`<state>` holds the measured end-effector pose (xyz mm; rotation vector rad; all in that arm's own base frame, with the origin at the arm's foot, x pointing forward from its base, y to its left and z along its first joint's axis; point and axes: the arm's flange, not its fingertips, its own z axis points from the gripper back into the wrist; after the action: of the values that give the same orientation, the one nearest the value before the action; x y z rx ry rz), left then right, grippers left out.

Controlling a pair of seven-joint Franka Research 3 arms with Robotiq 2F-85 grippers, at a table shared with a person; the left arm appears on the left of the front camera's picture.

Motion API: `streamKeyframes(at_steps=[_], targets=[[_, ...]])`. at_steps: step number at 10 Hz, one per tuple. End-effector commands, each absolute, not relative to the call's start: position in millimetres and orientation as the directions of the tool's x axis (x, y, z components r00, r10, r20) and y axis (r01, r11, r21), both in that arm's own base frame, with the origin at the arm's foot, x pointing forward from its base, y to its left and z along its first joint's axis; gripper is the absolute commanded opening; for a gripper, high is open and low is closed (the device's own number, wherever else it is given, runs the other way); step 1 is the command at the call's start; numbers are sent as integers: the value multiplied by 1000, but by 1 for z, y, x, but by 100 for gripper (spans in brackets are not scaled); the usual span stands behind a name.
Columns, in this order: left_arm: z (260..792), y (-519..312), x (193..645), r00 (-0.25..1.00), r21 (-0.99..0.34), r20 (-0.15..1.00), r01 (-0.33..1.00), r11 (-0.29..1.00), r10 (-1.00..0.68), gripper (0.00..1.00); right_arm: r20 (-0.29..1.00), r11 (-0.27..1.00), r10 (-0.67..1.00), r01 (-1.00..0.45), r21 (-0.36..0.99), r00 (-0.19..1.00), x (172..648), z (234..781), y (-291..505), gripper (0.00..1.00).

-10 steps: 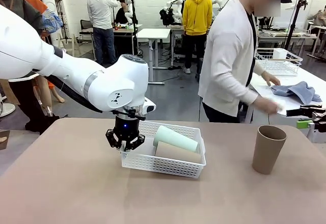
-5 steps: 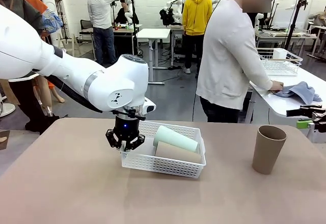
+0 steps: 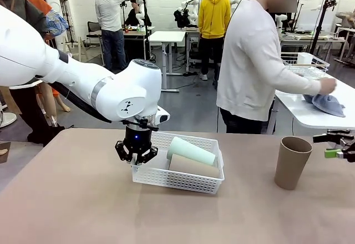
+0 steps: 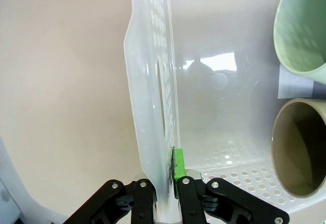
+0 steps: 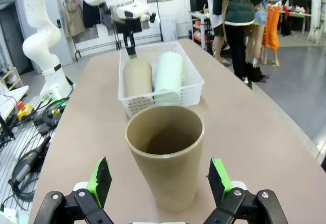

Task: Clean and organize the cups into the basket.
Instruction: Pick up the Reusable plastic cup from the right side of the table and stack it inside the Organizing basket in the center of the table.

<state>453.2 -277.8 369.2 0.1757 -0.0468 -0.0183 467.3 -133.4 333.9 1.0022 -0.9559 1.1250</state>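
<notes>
The white lattice basket (image 3: 166, 178) lies on the tan table left of centre. Inside it lie a pale mint-green cup (image 3: 191, 151) and a tan-brown cup (image 3: 193, 166), side by side. My left gripper (image 3: 136, 158) is shut on the basket's left wall; in the left wrist view its fingers (image 4: 178, 170) pinch that wall (image 4: 153, 81), with the mint cup (image 4: 303, 30) and tan cup (image 4: 300, 152) mouths at the right. Another tan cup (image 3: 292, 162) stands upright at the right. My right gripper (image 3: 337, 144) hangs open beside it. In the right wrist view this cup (image 5: 165, 152) stands between the spread pads (image 5: 99, 180).
A person in a white top (image 3: 249, 61) stands beyond the table's far edge, turned toward a white side table (image 3: 310, 116) at the right. A hand there holds a blue cloth (image 3: 327, 104), beside a wire basket (image 3: 302, 66). Bare tabletop lies in front of the basket.
The person's hand has moved the blue cloth on the side table. My right gripper has dropped slightly. The left arm, basket and cups have stayed put.
</notes>
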Motion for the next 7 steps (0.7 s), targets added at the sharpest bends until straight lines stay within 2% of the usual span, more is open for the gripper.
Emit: streamKeyframes(at_steps=[1,4,7], targets=[[371,-279,453,999,175,48,15,985,-24,0,944,102,290,-986,133,157,477,314,-133,100],[371,-279,453,999,175,48,15,985,-24,0,936,80,325,-990,117,137,479,292,-130,100],[371,-279,453,999,175,48,15,985,-24,0,935,51,350,-998,42,57,483,273,-126,100]])
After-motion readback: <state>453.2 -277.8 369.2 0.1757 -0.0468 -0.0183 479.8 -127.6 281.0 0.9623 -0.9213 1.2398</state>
